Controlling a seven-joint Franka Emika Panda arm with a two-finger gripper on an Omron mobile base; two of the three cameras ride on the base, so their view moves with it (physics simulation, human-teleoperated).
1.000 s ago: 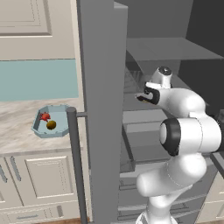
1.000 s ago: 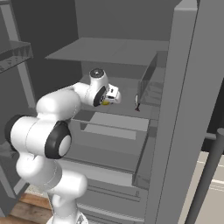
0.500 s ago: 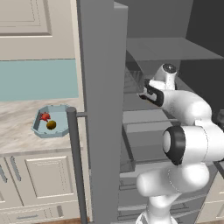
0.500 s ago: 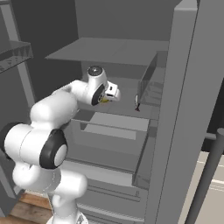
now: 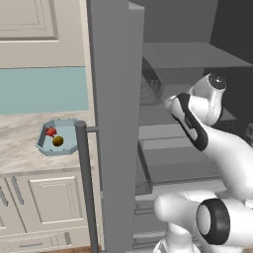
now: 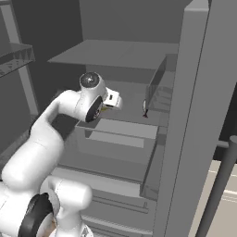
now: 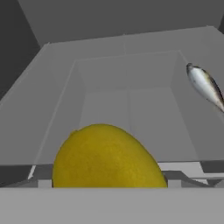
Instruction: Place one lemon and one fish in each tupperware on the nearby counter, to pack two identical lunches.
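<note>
One pale blue-grey tupperware with cut corners (image 5: 58,148) sat on the beige marbled stone desk (image 5: 20,153), left of the open grey fridge door (image 5: 114,123). It held a small red-orange fish (image 5: 50,132) and a dark yellow lemon (image 5: 58,141) just beside it, nearer the front rim. The white arm (image 5: 217,143) reached into the fridge interior at shelf height; its hand (image 6: 112,100) sat above a grey drawer bin (image 6: 122,132). In the hand view a large yellow lemon (image 7: 107,157) was held between the fingertips, above the clear fridge shelf (image 7: 61,105). A slender silver-grey fish (image 7: 204,86) lay tilted on the shelf to the right, apart from that lemon. Fingertips showed on either side of the lemon in the hand view, so I could tell the hand was closed on it. A small dark fish-shaped item (image 6: 145,109) showed on the fridge shelf right of the hand, too small to identify further.
</note>
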